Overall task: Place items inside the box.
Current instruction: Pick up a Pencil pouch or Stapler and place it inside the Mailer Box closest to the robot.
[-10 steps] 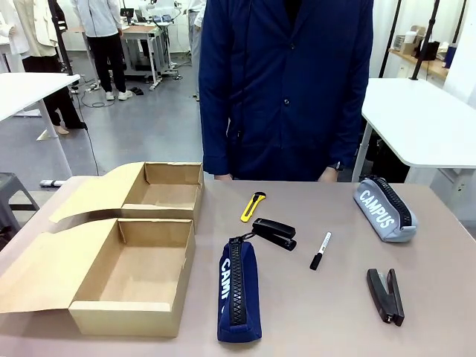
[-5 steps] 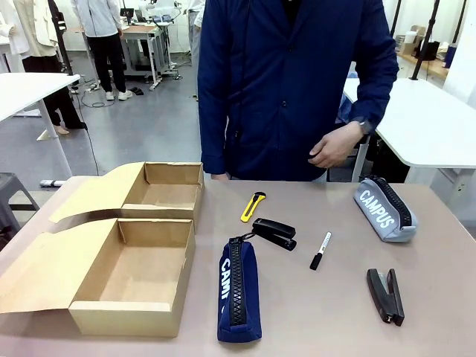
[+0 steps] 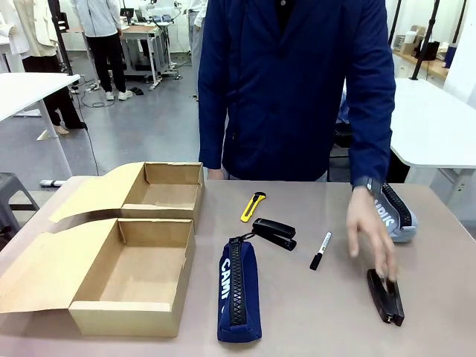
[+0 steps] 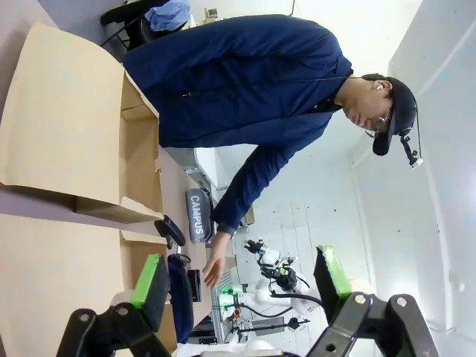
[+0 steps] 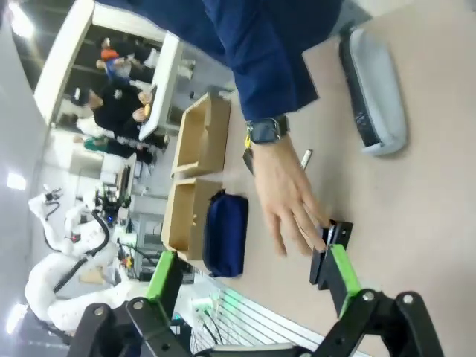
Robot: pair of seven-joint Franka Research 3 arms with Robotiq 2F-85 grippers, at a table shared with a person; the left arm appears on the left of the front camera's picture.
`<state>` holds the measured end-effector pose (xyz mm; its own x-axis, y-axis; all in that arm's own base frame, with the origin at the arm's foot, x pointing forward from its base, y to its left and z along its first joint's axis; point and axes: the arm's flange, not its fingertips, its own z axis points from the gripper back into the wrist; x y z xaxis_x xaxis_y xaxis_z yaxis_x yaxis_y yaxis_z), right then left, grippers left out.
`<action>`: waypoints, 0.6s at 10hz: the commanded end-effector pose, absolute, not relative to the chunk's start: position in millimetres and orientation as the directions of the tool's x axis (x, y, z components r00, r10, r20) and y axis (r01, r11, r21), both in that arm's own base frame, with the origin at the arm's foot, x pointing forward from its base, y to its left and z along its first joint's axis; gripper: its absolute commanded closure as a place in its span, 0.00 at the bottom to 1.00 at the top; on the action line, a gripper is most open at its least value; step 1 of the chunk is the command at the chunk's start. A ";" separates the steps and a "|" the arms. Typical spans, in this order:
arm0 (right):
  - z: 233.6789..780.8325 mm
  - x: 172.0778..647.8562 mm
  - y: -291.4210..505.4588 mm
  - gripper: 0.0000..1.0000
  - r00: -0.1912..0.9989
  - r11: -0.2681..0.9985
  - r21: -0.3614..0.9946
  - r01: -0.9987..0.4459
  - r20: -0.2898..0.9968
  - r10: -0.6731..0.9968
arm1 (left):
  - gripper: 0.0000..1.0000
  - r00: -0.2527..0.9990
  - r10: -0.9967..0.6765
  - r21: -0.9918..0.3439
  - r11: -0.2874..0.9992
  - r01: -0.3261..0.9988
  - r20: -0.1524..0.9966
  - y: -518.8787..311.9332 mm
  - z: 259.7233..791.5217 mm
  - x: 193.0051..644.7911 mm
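The box (image 3: pixel 126 275) lies open at the near left with its flap spread out to the left; it also shows as the box (image 5: pixel 182 219) beside the navy pencil case (image 5: pixel 225 234). Right of it on the table lie the navy pencil case (image 3: pixel 238 290), a black stapler (image 3: pixel 274 232), a yellow utility knife (image 3: pixel 253 206) and a black marker (image 3: pixel 320 251). The person's hand (image 3: pixel 372 234) touches a second black stapler (image 3: pixel 385 296) at the near right, the same stapler (image 5: pixel 327 249) close to my right gripper (image 5: pixel 253 274). That gripper is open and holds nothing. My left gripper (image 4: pixel 242 275) is open and holds nothing too.
A smaller, narrower cardboard box (image 3: pixel 160 190) stands open behind the larger one. A grey pencil case (image 3: pixel 394 212) lies at the far right, partly behind the person's arm. The person stands at the table's far edge.
The person's hand has come down from waist height to the stapler at the near right. Nothing on the table has moved.
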<state>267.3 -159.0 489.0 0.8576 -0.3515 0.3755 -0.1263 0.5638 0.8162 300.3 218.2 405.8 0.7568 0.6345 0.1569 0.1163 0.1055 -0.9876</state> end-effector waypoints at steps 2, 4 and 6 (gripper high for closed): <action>468.9 220.8 -224.6 0.00 0.834 0.502 0.862 -0.073 0.329 -0.443 | 0.00 0.756 0.629 -0.984 0.108 0.142 0.178 218.4 407.0 298.7; 459.7 192.9 -250.6 0.00 0.787 0.477 0.878 -0.042 0.323 -0.526 | 0.00 0.756 0.629 -0.984 0.108 0.142 0.178 218.4 407.0 298.7; 449.8 192.9 -253.1 0.00 0.790 0.475 0.880 -0.005 0.295 -0.538 | 0.00 0.756 0.629 -0.984 0.108 0.142 0.178 218.4 407.0 298.7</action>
